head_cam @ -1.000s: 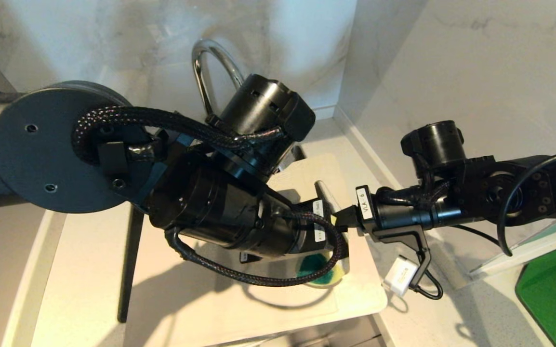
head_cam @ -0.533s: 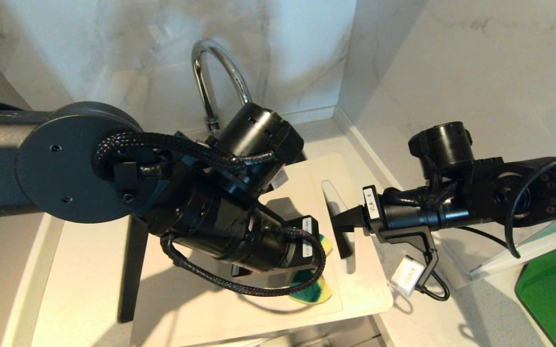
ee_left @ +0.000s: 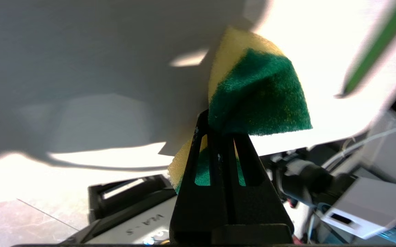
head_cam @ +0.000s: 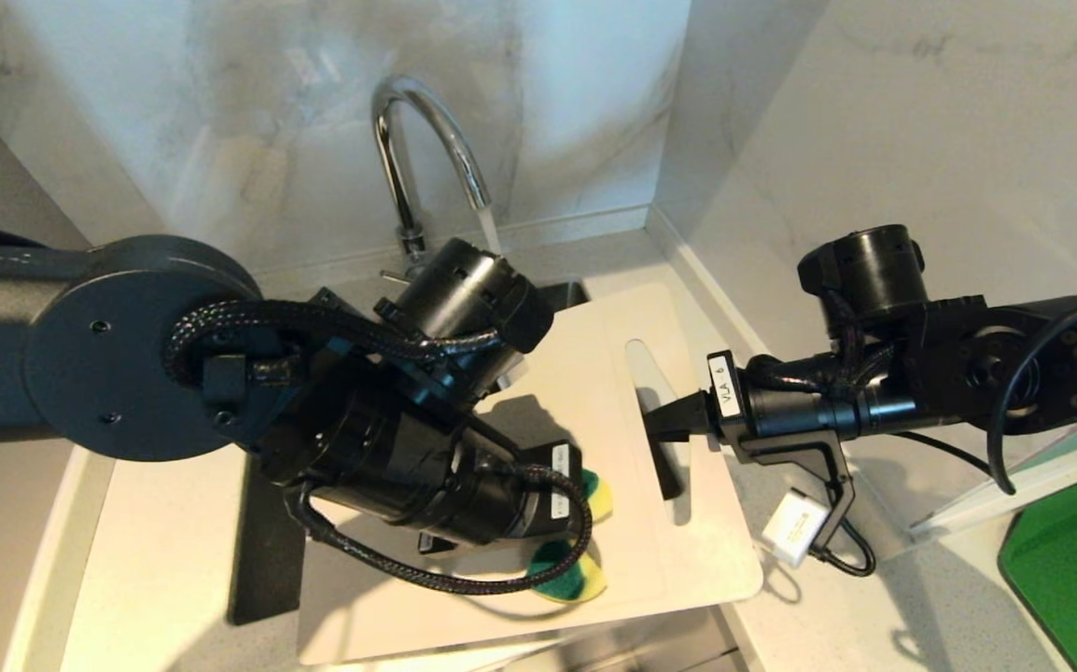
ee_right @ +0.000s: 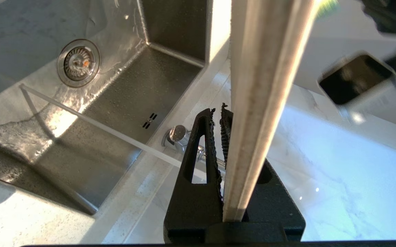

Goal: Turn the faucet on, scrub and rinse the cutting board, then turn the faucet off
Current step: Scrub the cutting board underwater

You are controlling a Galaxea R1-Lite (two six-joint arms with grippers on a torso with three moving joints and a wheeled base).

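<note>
The chrome faucet [head_cam: 419,140] runs, with water falling from its spout. Over the sink the pale cutting board [head_cam: 585,373] is held tilted. My right gripper [head_cam: 664,427] is shut on its rim at the handle slot [head_cam: 646,373]. In the right wrist view the board's edge [ee_right: 263,85] passes between the fingers [ee_right: 198,151] of that gripper [ee_right: 218,113]. My left gripper [ee_left: 218,125] is shut on a yellow and green sponge [ee_left: 256,92]. The sponge [head_cam: 568,574] presses on the board's near part, and the left wrist hides those fingers in the head view.
The steel sink [ee_right: 122,89] with its drain [ee_right: 78,62] lies below the board, with the faucet's base [ee_right: 177,135] behind it. A bright green mat [head_cam: 1070,560] lies on the counter at the right. Marble walls close the back and the right corner.
My left arm has drawn the sponge nearer and leftward across the board, uncovering the spout and its stream. The board has shifted a little in the right gripper, which has stayed put.
</note>
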